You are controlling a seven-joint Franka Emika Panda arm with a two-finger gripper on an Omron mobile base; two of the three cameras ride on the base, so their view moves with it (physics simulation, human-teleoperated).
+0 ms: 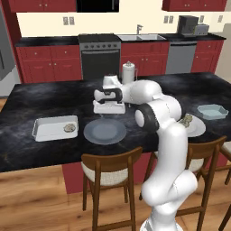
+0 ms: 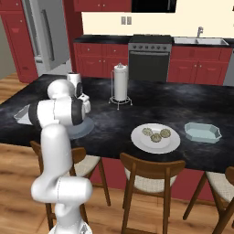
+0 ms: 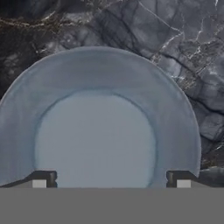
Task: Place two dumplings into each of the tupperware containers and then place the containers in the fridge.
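Black marble island counter [image 1: 54, 97], red cabinets [image 1: 45, 63], oven [image 1: 100, 56], wooden stools [image 1: 110, 169], wood floor [image 1: 40, 198]

Even, bright rendered light with soft, faint shadows; no glare. The grey plate [image 3: 96, 131] beneath the end effector [image 3: 110, 179] looks slightly soft; the tabletop [image 3: 183, 52] marbling beyond it stays fairly crisp.

On the counter [image 1: 27, 103], one dumpling [image 1: 69, 127] lies in the left tub [image 1: 54, 128]; the empty plate [image 1: 104, 131] sits just right; farther right, three dumplings [image 2: 156, 135] on another plate [image 2: 155, 138], then the small tub [image 2: 202, 132]
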